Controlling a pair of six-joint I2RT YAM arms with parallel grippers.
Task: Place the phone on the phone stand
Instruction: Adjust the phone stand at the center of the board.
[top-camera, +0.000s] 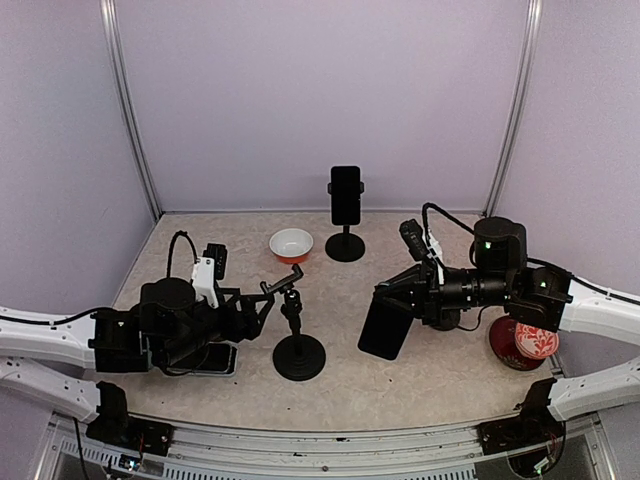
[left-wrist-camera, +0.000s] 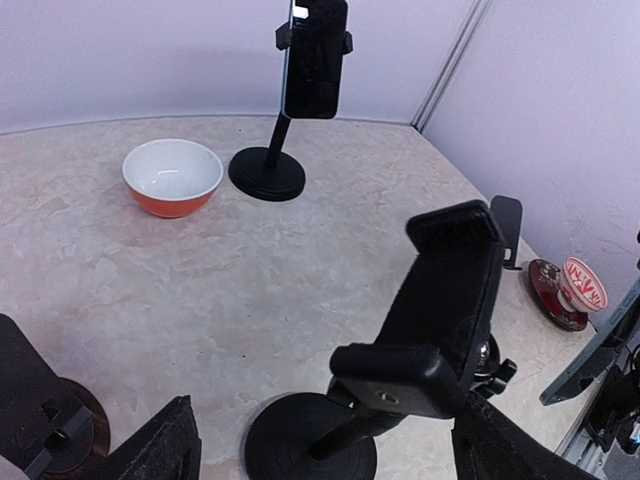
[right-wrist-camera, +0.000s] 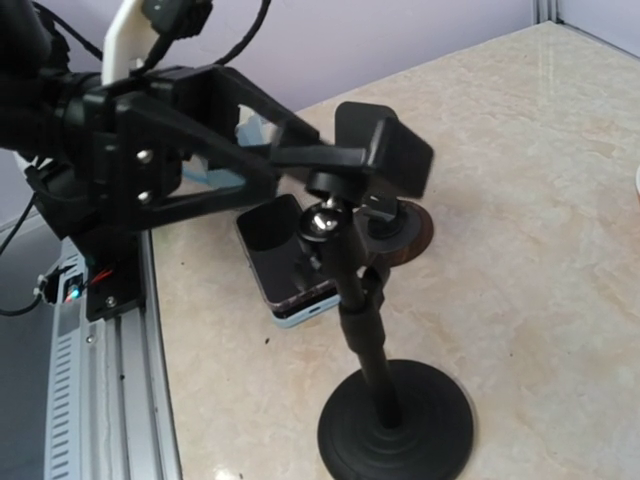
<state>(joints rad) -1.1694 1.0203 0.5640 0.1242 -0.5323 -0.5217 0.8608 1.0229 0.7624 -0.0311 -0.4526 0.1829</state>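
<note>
A black phone (top-camera: 385, 325) hangs tilted above the table right of centre, and my right gripper (top-camera: 400, 298) is shut on its upper end. The empty phone stand (top-camera: 297, 340) stands at front centre on a round black base (right-wrist-camera: 395, 425). Its holder (left-wrist-camera: 447, 300) is tilted on the ball joint. My left gripper (left-wrist-camera: 325, 405) is open and straddles the stand, its right finger (left-wrist-camera: 500, 445) close beside the holder and its left finger (left-wrist-camera: 160, 445) well clear. In the right wrist view my own fingers and the held phone are out of frame.
A second stand (top-camera: 346, 243) at the back holds another phone (left-wrist-camera: 316, 55). An orange bowl (top-camera: 291, 244) sits beside it. A phone in a light-blue case (right-wrist-camera: 290, 275) lies flat under my left arm, near a brown coaster (right-wrist-camera: 410, 228). A red saucer with a cup (top-camera: 528, 343) sits far right.
</note>
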